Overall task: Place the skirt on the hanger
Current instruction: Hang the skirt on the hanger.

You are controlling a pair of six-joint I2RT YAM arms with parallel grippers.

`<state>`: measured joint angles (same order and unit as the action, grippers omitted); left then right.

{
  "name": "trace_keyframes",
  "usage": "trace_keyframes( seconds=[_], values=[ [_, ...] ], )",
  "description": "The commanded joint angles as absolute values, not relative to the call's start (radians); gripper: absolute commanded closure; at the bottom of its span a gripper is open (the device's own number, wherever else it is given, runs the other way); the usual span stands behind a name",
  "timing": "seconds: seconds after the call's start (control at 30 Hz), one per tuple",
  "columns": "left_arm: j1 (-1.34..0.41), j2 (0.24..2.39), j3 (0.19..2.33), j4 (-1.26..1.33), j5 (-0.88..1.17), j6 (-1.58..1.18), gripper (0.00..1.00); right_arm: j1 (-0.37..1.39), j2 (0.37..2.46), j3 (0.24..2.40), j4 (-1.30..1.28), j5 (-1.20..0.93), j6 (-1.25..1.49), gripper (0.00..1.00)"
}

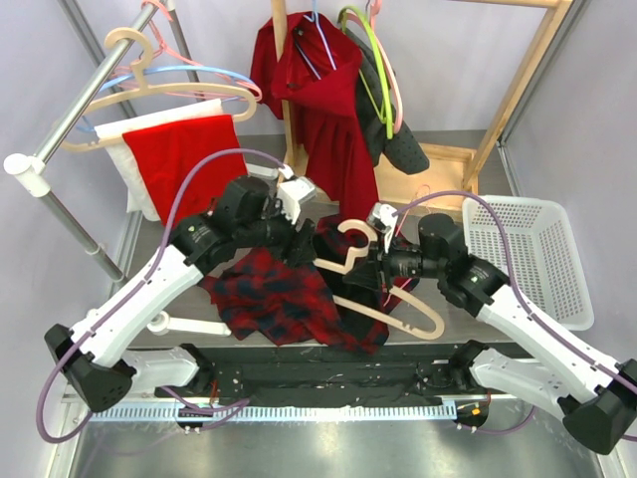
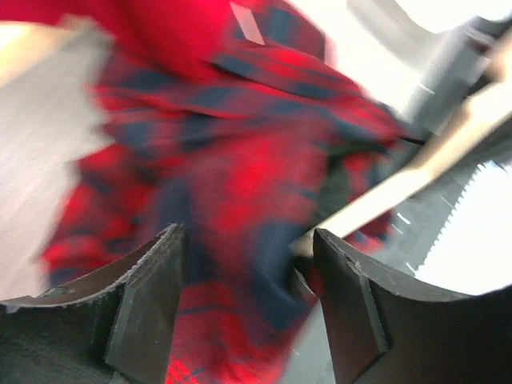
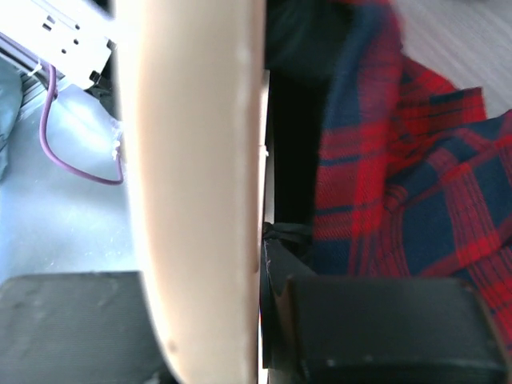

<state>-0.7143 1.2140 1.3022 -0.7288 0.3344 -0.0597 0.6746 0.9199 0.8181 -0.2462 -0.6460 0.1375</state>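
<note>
A red and navy plaid skirt lies crumpled on the table between the arms; it also shows in the left wrist view and the right wrist view. A cream wooden hanger lies tilted over the skirt's right side. My right gripper is shut on the hanger's bar. My left gripper is open just above the skirt, its fingers on either side of a fold, with the hanger's bar close on the right.
A white basket stands at the right. A rail at the left holds hangers and a red and white cloth. A wooden rack at the back carries a red dress and a dark garment.
</note>
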Motion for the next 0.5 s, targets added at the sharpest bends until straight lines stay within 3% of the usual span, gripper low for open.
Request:
trace_keyframes(
  seconds=[0.0, 0.2, 0.37, 0.47],
  values=[
    [-0.716, 1.115, 1.286, -0.634, 0.048, -0.130, 0.31, 0.684, 0.841, 0.802, -0.161, -0.629, 0.144, 0.99],
    [-0.718, 1.009, 1.189, -0.564, 0.095, -0.132, 0.19, 0.684, 0.848, 0.787, -0.109, -0.659, 0.156, 0.99],
    [-0.716, 1.012, 1.198, -0.618, 0.106, -0.132, 0.21, 0.684, 0.902, 0.808, -0.103, -0.660, 0.146, 0.99],
    [-0.716, 1.014, 1.203, -0.656, 0.061, -0.141, 0.30, 0.684, 0.899, 0.808, -0.112, -0.649, 0.143, 0.99]
  ],
)
